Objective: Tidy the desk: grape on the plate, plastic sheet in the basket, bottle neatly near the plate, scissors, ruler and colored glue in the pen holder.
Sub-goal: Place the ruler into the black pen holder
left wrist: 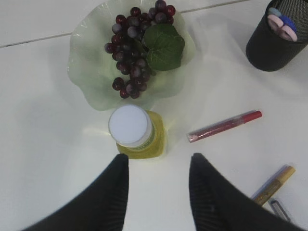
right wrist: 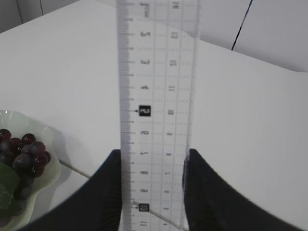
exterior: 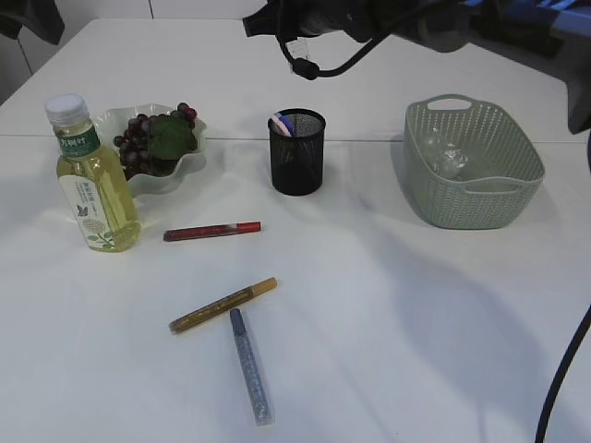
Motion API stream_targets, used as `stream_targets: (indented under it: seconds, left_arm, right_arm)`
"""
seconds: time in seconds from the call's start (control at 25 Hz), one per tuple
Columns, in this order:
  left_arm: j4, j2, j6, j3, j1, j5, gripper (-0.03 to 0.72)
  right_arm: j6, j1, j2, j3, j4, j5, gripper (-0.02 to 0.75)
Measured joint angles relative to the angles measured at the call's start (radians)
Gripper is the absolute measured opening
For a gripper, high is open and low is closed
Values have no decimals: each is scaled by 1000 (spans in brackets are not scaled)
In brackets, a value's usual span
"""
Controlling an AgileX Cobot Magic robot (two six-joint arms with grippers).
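Observation:
My right gripper (right wrist: 153, 153) is shut on a clear ruler (right wrist: 154, 72), held upright high over the table's far side. My left gripper (left wrist: 159, 156) hangs open and empty high above the bottle (left wrist: 130, 126), which stands upright beside the plate (exterior: 175, 180). The grape bunch (exterior: 143, 138) lies on that plate. Scissors handles (exterior: 284, 123) stick out of the black mesh pen holder (exterior: 296, 157). A crumpled plastic sheet (exterior: 448, 159) lies in the green basket (exterior: 471, 208). Red (exterior: 212, 231), gold (exterior: 223, 305) and silver (exterior: 250, 365) glue pens lie on the table.
A black cable (exterior: 563, 378) hangs down at the right edge of the exterior view. The right arm's dark body (exterior: 369, 18) spans the top, above the pen holder.

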Motion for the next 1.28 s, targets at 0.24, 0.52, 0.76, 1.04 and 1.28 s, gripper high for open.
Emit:
stream_targets:
  seconds: [0.24,0.52,0.76,1.04,1.28]
  left_arm:
    - [0,0,0,0,0,-32,307]
    - [0,0,0,0,0,-36,307]
    - [2,0,0,0,0,-36,307]
    - [2,0,0,0,0,-38,307]
    - [2,0,0,0,0,-44,307]
  right_arm:
    - [16,-19,6,86,-10,-148,300]
    - [17,-32,16,184,-25,-297,300]
    - [18,-54,23,199,-33,-366,300]
    - [19,-56,78,203,-35,-384,300]
    - [20,-56,82,206,-37,-397,300]
